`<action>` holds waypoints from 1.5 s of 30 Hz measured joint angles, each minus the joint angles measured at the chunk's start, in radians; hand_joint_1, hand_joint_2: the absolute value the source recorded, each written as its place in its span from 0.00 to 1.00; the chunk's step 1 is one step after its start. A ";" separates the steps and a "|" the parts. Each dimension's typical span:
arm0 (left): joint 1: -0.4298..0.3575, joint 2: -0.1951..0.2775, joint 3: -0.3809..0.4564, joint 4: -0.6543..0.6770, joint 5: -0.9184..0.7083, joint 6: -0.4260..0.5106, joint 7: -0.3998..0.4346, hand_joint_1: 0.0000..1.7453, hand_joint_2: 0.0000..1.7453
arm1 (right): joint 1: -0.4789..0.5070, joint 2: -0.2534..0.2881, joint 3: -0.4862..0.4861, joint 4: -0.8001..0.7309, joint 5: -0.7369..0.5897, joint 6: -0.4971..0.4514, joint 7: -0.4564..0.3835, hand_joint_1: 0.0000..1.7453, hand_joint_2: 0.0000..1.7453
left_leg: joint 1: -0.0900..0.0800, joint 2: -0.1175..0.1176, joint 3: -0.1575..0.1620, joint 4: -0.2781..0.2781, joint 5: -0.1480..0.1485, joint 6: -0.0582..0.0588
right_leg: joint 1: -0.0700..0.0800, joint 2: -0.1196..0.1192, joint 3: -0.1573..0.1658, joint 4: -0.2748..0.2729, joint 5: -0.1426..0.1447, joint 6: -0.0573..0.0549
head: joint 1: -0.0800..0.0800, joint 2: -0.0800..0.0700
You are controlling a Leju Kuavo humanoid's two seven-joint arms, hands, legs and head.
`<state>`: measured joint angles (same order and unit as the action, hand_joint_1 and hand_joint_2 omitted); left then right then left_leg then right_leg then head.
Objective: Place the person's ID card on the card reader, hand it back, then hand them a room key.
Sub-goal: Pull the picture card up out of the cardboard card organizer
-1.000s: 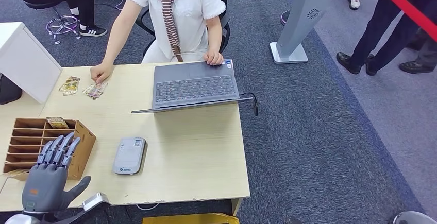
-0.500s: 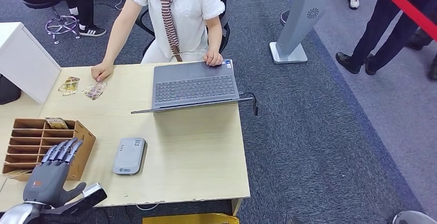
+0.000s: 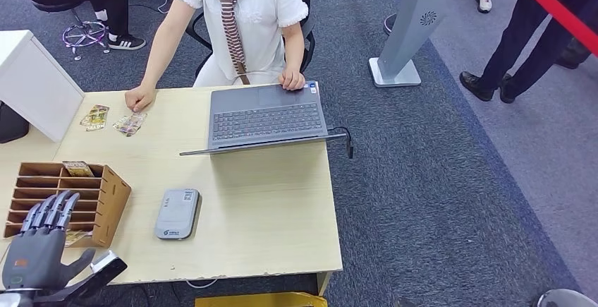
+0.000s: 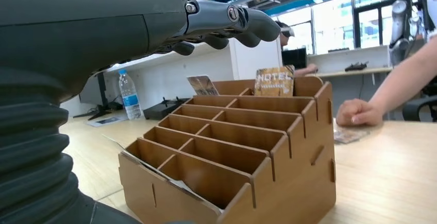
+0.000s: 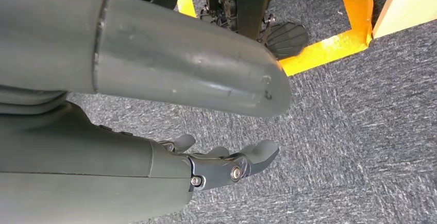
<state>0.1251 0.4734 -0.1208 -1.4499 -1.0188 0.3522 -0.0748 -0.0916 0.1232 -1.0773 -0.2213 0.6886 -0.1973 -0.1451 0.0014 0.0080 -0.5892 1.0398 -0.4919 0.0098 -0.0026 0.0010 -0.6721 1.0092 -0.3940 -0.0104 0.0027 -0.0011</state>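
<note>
Currently my left hand (image 3: 32, 254) hovers empty, fingers spread, by the brown slotted cardboard key organiser (image 3: 67, 197), ready for cards.

The head view looks forward and down from high on the robot over the whole tabletop (image 3: 268, 201), with a seated person (image 3: 240, 17) at the far side; the left wrist view sits low and very close to the rack (image 4: 242, 152), level with the tabletop, facing the far side; both share the rack (image 3: 63, 197) and the person's hand (image 4: 359, 113); the right wrist view points down at the carpet (image 5: 360, 131) beside the tabletop's edge.
</note>
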 joint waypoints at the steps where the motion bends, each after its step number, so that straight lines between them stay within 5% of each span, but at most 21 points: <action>1: 0.009 -0.005 0.008 -0.001 -0.001 0.017 -0.002 0.00 1.00 | 0.000 0.000 0.000 0.000 0.000 0.000 -0.001 0.00 0.00 | 0.000 0.000 0.000 0.000 0.000 0.000 | 0.000 0.000 0.000 0.000 0.000 0.000 | 0.000 0.000; 15: 0.086 -0.054 0.105 -0.009 -0.005 0.042 -0.001 0.00 1.00 | 0.001 0.000 0.000 0.000 0.017 0.001 -0.003 0.00 0.00 | 0.000 -0.001 0.000 0.000 0.000 0.000 | 0.000 -0.001 0.000 0.000 0.000 0.000 | 0.000 0.000; 45: -0.047 -0.084 0.141 0.144 -0.005 0.030 -0.044 0.00 1.00 | -0.007 0.000 0.001 0.000 0.051 0.003 -0.002 0.00 0.00 | 0.000 -0.001 0.000 0.000 0.000 0.000 | 0.000 -0.002 0.000 0.000 0.000 0.000 | 0.000 0.000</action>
<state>0.0779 0.3891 0.0206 -1.3058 -1.0242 0.3826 -0.1188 -0.0981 0.1232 -1.0766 -0.2213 0.7397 -0.1943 -0.1469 0.0014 0.0069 -0.5892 1.0398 -0.4917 0.0097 -0.0025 -0.0007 -0.6718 1.0092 -0.3939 -0.0104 0.0027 -0.0012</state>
